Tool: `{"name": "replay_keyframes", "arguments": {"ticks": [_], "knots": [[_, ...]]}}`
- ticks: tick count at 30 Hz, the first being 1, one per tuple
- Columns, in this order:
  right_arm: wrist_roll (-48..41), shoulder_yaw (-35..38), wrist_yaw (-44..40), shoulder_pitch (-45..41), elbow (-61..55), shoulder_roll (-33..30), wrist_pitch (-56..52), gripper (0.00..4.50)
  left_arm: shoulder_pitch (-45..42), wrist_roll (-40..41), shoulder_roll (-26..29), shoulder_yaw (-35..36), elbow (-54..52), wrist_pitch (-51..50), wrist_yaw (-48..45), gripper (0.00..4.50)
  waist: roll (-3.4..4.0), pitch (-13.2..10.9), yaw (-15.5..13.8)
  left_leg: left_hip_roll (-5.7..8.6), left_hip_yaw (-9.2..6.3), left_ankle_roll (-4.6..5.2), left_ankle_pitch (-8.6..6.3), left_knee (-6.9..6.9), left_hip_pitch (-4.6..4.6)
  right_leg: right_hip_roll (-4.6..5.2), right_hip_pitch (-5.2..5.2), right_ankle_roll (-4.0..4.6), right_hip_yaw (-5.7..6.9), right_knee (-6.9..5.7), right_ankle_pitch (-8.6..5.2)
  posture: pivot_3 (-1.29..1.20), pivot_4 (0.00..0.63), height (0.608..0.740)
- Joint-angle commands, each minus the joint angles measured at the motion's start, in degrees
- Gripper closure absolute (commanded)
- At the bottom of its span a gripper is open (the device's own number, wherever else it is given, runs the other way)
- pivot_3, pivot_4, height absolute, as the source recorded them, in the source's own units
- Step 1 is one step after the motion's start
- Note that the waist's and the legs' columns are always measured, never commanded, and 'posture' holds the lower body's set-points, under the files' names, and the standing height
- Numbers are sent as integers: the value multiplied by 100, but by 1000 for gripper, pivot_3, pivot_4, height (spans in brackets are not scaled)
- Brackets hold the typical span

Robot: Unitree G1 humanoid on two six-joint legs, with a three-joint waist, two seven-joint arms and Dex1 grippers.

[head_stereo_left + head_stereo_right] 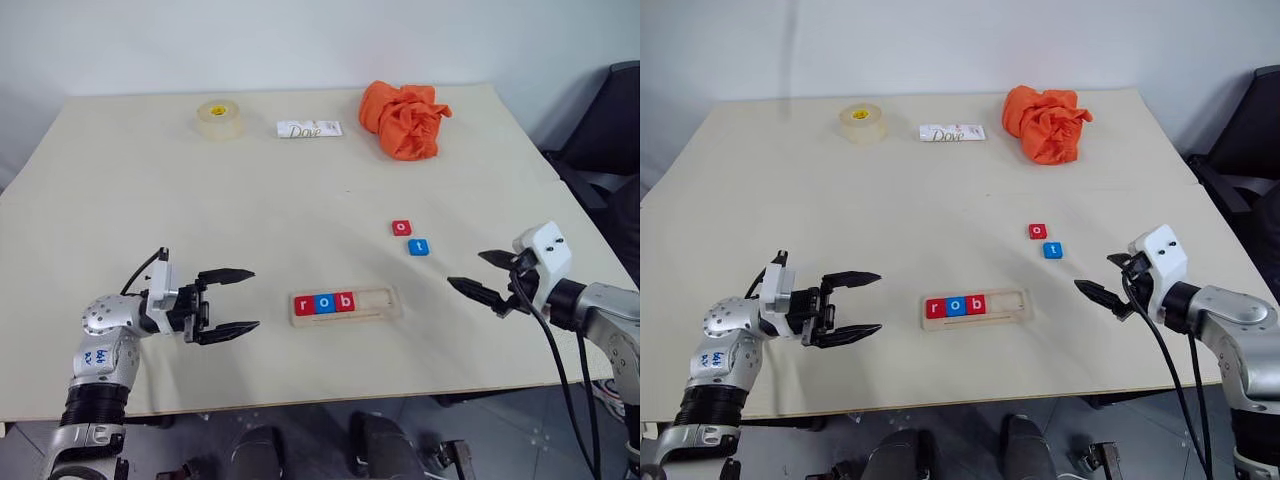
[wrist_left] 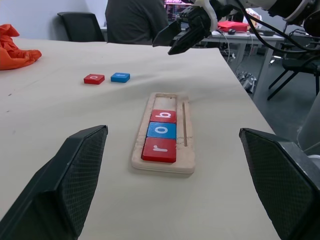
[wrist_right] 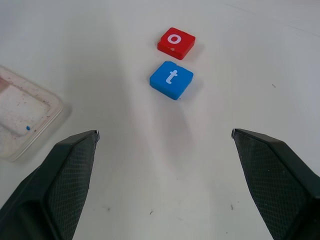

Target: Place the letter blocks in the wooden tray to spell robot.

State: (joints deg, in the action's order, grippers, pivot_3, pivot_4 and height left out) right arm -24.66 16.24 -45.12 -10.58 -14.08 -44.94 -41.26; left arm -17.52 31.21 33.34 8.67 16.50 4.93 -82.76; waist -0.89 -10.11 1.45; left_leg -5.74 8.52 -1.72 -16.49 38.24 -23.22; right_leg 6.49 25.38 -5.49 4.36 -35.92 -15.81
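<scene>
The wooden tray point(image 1: 346, 305) lies near the table's front edge with three letter blocks in its left part: red r point(image 1: 305, 304), blue o point(image 1: 325, 303), red b point(image 1: 345, 301). Its right part is bare. A red o block point(image 1: 401, 228) and a blue t block point(image 1: 418, 247) lie loose on the table behind and right of the tray. My left gripper point(image 1: 232, 300) is open to the left of the tray, pointing at it, holding nothing. To the right of the tray my right gripper point(image 1: 476, 274) is open and empty, aimed toward the loose blocks point(image 3: 171, 79).
At the back of the table sit a roll of tape point(image 1: 219, 119), a white Dove packet point(image 1: 309, 129) and a crumpled orange cloth point(image 1: 404, 118). A black chair point(image 1: 610, 140) stands past the table's right edge. A person sits beyond the table in the left wrist view point(image 2: 136, 21).
</scene>
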Motion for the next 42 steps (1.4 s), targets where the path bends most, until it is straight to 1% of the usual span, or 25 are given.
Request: {"name": "replay_keyframes", "arguments": {"ticks": [1,5,11,14,17,20,24,27,34,42], "knots": [[-135,129,83,-113,-176,-12,20,54,-86,42,76,100,1,26,-68,0,0,0,0,0,0,0,0,0,0,0,0,0,0,0,0,0,150,740],[-111,-65,200,-386,-74,72,-2,54,-51,53,73,96,-41,28,-75,0,0,0,13,0,0,0,0,0,0,0,0,0,0,0,0,0,150,740],[205,-745,682,-1313,541,647,-34,54,81,75,7,54,-279,-6,-14,0,0,0,21,-6,-1,-4,6,-3,5,-6,1,1,-1,-7,0,0,150,740],[774,-1271,1277,-2160,1679,1171,173,54,276,119,-32,-6,-509,-44,-55,0,0,0,20,-2,3,-4,6,-1,2,-2,1,1,-1,-5,0,0,150,740],[1091,-1399,1674,-2765,2642,1672,593,54,418,134,-74,-16,-719,-78,8,0,1,0,41,-1,9,-2,7,3,1,0,2,-1,-5,-6,3,0,150,740],[1274,-1384,1970,-3134,3377,2019,948,54,565,141,-106,0,-876,-91,63,0,2,0,28,-4,7,-23,19,-10,1,-4,6,4,-4,-5,0,0,150,740],[1467,-1379,2303,-3400,4023,2312,1159,54,747,166,-117,63,-1031,-101,162,0,3,0,29,-1,10,-27,21,-8,-5,-1,6,4,-5,-4,0,0,150,740],[1531,-1407,2385,-3386,4028,2421,1123,54,891,172,-122,87,-1149,-94,226,0,4,0,38,-3,14,-27,20,-9,-6,-2,6,2,-6,-4,1,0,150,740],[1522,-1448,2577,-3136,3544,2694,851,54,1062,179,-153,61,-1359,-94,369,0,5,1,39,-5,12,-23,18,-9,-2,-3,6,3,-6,-2,1,0,150,740],[1599,-1414,2837,-3053,3249,2882,822,54,949,195,-151,21,-1266,-121,307,0,5,1,56,-6,10,-19,17,-9,0,-4,6,3,-7,-5,1,0,150,740]]}}
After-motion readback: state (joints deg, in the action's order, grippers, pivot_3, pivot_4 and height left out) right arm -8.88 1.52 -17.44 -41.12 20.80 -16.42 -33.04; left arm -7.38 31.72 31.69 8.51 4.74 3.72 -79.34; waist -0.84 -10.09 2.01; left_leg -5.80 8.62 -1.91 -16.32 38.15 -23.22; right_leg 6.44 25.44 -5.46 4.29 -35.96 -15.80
